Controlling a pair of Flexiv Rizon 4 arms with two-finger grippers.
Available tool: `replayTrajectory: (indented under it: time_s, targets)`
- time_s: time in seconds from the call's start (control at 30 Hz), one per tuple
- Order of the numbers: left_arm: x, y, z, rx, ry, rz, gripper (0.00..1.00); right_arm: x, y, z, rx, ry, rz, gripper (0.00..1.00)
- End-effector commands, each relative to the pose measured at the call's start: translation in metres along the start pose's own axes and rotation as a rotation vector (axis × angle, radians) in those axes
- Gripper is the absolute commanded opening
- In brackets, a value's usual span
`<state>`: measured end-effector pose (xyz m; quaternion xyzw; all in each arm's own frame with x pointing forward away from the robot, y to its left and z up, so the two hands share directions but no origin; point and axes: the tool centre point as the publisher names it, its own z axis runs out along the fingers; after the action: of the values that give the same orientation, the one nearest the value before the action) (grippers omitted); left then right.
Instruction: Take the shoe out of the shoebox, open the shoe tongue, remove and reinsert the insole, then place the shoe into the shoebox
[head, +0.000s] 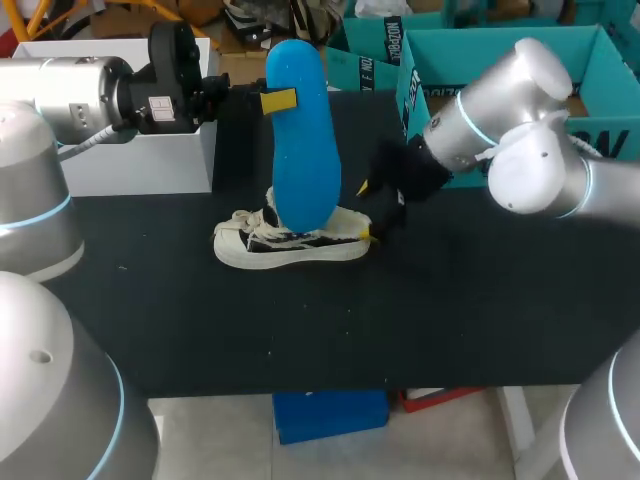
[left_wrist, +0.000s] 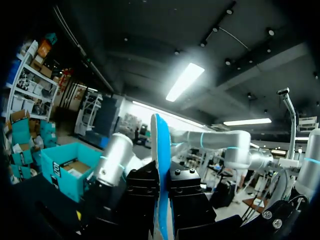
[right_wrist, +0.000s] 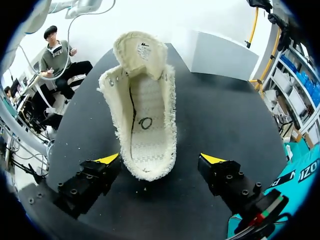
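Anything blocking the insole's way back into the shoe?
Nothing visible. The insole, shut in the left gripper, stands upright over the shoe. The right wrist view shows the tongue folded back and the inside bare. The right gripper is open, its fingers flanking the shoe's end, outside the opening.

A black table (head: 480, 320) spreads before me, a white box (head: 140, 160) standing at its ten o'clock corner.
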<state>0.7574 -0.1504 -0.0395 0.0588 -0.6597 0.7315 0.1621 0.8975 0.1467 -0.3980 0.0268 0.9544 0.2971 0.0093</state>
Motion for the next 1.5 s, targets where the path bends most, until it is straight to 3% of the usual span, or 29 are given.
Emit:
replayTrajectory:
  time_s: [0.03, 0.43, 0.5, 0.93, 1.23, 1.5]
  targets:
    - [0.0, 0.002, 0.001, 0.002, -0.004, 0.002, 0.0, -0.006, 0.013, -0.01, 0.274, 0.012, 0.0, 1.0]
    - [0.0, 0.002, 0.001, 0.002, -0.004, 0.002, 0.0, -0.017, 0.038, -0.005, 0.531, 0.01, -0.021, 1.0]
    - [0.0, 0.002, 0.001, 0.002, -0.004, 0.002, 0.0, -0.018, 0.044, -0.003, 0.628, 0.011, -0.03, 1.0]
    - [0.0, 0.002, 0.001, 0.002, -0.004, 0.002, 0.0, -0.018, 0.071, 0.019, 0.805, 0.026, -0.059, 1.0]
    - [0.0, 0.002, 0.001, 0.002, -0.004, 0.002, 0.0, -0.019, 0.077, 0.034, 0.817, 0.043, -0.066, 1.0]
    - [0.0, 0.002, 0.001, 0.002, -0.004, 0.002, 0.0, -0.02, 0.074, 0.044, 0.76, 0.053, -0.053, 1.0]
